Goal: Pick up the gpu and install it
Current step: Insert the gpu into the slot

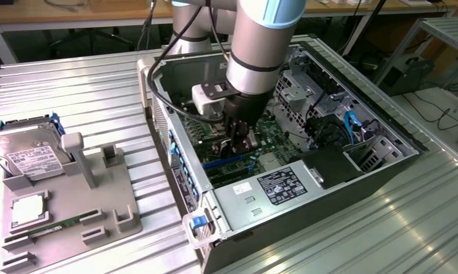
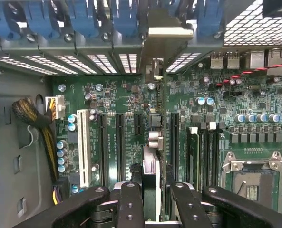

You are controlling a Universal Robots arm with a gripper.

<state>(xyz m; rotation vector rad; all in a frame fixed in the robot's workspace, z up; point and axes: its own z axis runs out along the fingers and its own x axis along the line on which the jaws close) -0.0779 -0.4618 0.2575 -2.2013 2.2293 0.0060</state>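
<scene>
Gripper (image 1: 240, 142): lowered inside the open computer case (image 1: 381, 123), jaws clenched edge-on around the gpu (image 2: 155, 142); from the wrist view the card stands upright between the black fingers (image 2: 131, 204), its pale metal bracket (image 2: 167, 38) up against the slotted rear wall of the case; card: poised over the motherboard (image 2: 226, 123), lined up along the row of long expansion slots (image 2: 118, 142), beside the white slot (image 2: 82, 147); whether its lower edge has entered a slot I cannot tell. Step in hand, by my judgement: installing, the pick-up done. Next move calls for a straight, even press downward, card kept square to the slot, bracket guided against the rear opening. Tray (image 1: 92, 228): outside the case, hard drive (image 1: 27, 151) propped at its end.
</scene>
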